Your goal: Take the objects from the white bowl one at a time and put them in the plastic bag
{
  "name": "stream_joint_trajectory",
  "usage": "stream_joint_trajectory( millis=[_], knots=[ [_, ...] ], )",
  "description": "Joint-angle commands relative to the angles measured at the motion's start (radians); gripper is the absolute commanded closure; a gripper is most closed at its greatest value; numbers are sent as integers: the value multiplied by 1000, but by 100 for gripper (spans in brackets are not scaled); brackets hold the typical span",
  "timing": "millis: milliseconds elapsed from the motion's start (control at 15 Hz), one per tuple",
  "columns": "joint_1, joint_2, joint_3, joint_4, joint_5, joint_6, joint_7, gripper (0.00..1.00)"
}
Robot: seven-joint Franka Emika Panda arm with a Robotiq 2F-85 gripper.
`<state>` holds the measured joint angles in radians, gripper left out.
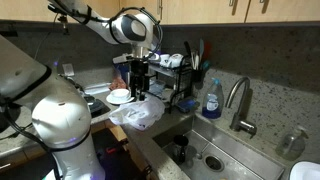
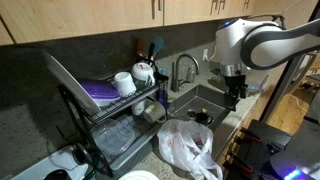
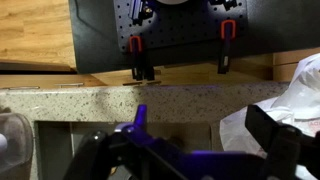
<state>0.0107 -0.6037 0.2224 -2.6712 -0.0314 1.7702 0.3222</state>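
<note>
Wrist view: we look past the gripper (image 3: 185, 148), whose jaws stand wide apart along the bottom edge with nothing between them. Beyond them a band of speckled counter (image 3: 150, 100) runs straight across the picture. The bag (image 3: 295, 95) comes in from the right as a pale, crinkled mass. Only part of it shows here, so we cannot tell its long axis or where its mouth lies. In an exterior view the gripper (image 1: 140, 90) hangs pointing straight down above the counter, jaws parted and empty. The bowl (image 1: 119, 97) sits on the counter just beside it, toward the picture's left; what it holds is too small for us to make out. The bag (image 1: 138, 115) lies slumped on the counter below the gripper, near the sink (image 1: 235, 150). Its long axis runs across the picture, from the bowl's side toward the sink, and we cannot tell which way its mouth points. In an exterior view the bag (image 2: 188, 147) lies at the counter's edge, between the rack (image 2: 110, 110) and the sink (image 2: 205, 102), with loose loops of film toward the lower right. The gripper (image 2: 237, 98) hangs higher in the picture and to the right, clear of the bag.
</note>
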Motion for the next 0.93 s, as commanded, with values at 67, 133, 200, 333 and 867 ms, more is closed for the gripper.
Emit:
stream_joint_trajectory(
  millis=[67, 133, 200, 333, 867],
  knots=[
    [18, 2, -16, 2, -8, -3, 8, 0],
    [24, 19, -7, 13, -7, 1, 11, 0],
    [40, 34, 7, 20, -3, 4, 7, 0],
    [78, 55, 24, 30, 7, 14, -2, 0],
    [232, 181, 127, 109, -31, 136, -50, 0]
  ],
)
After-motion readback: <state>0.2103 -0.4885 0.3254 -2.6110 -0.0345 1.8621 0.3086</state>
